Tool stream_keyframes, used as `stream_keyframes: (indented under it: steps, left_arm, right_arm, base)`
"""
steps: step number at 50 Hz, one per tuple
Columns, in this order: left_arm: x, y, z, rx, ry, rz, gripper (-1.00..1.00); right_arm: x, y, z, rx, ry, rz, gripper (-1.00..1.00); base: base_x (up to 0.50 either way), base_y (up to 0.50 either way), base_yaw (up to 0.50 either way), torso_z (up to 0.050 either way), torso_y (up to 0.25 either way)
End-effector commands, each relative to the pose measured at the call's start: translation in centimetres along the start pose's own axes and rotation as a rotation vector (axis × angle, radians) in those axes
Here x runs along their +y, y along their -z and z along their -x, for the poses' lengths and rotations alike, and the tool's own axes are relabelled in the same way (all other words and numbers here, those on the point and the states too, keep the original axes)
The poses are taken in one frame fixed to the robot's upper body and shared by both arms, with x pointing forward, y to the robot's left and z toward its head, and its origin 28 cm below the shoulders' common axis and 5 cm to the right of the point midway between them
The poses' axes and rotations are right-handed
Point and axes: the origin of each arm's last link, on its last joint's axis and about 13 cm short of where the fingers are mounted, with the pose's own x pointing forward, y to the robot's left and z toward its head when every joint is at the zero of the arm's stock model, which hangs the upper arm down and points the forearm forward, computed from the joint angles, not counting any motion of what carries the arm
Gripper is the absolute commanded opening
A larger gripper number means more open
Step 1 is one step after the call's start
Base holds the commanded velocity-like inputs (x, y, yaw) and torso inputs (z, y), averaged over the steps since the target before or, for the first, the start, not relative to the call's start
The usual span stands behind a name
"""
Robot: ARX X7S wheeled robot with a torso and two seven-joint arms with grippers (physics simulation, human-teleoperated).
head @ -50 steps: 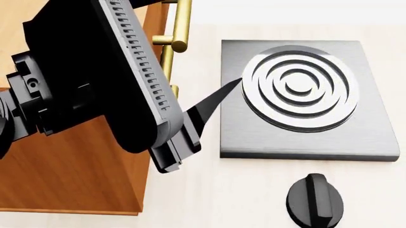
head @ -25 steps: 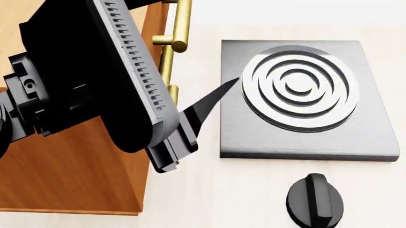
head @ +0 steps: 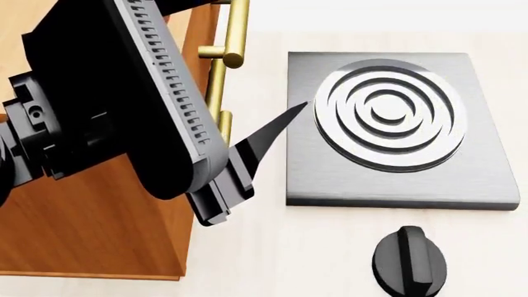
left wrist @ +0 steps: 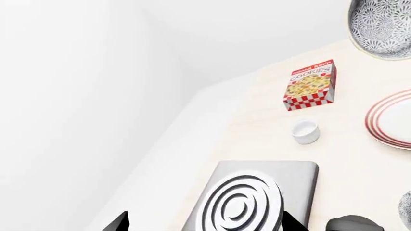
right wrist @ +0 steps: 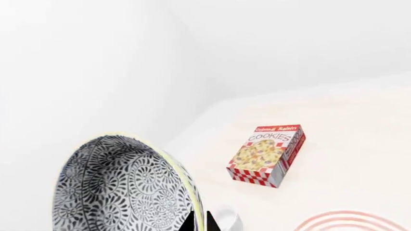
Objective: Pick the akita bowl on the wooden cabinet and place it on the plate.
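The akita bowl (right wrist: 119, 185), black pattern inside, is tipped on edge in the right wrist view. My right gripper (right wrist: 196, 222) is shut on its rim, one fingertip on each side of the wall. The plate (right wrist: 350, 222), white with red rings, lies on the counter below and beyond it, and its edge (left wrist: 393, 118) also shows in the left wrist view. A patterned bowl (left wrist: 382, 26) shows high in that view. My left gripper (left wrist: 204, 227) is open above the stove, holding nothing. The wooden cabinet (head: 99, 223) stands at the head view's left, behind my left arm.
A grey stove (head: 387, 124) with concentric rings lies beside the cabinet, with a black knob (head: 410, 260) in front of it. A cookie box (left wrist: 310, 85) and a small white cup (left wrist: 305, 131) stand beyond the stove. Brass handles (head: 235, 31) stick out from the cabinet.
In the head view my left arm has drifted slightly to the left, its finger sliding back from the stove's edge. Nothing else has moved.
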Motion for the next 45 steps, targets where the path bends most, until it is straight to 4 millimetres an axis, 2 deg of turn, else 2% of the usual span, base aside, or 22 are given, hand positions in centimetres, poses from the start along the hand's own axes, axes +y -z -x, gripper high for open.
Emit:
stream_keyframes:
  steps: [1,9,22,45]
  left_arm:
    - [-0.1,0.2,0.0,0.0,-0.001,0.004,1.0]
    - [-0.2,0.4,0.0,0.0,0.001,0.006,1.0]
    - [-0.2,0.7,0.1,0.003,-0.005,0.014,1.0]
    - [-0.2,0.9,0.0,-0.002,-0.005,0.023,1.0]
  right_arm:
    - [-0.6,0.1,-1.3,0.018,0.034,-0.006,-1.0]
    - [-0.6,-0.1,-1.4,0.019,0.051,-0.011,-1.0]
    - [-1.0,-0.3,-1.9,0.081,0.124,-0.112,-1.0]
    - [-1.2,0.6,-4.5,0.163,0.174,-0.15,-1.0]
  base:
    - [0.0,0.0,0.0,0.0,0.0]
    - [0.0,0.0,0.0,0.0,0.0]
    - [0.0,0.0,0.0,0.001,0.0]
    - [0.0,0.0,0.0,0.0,0.0]
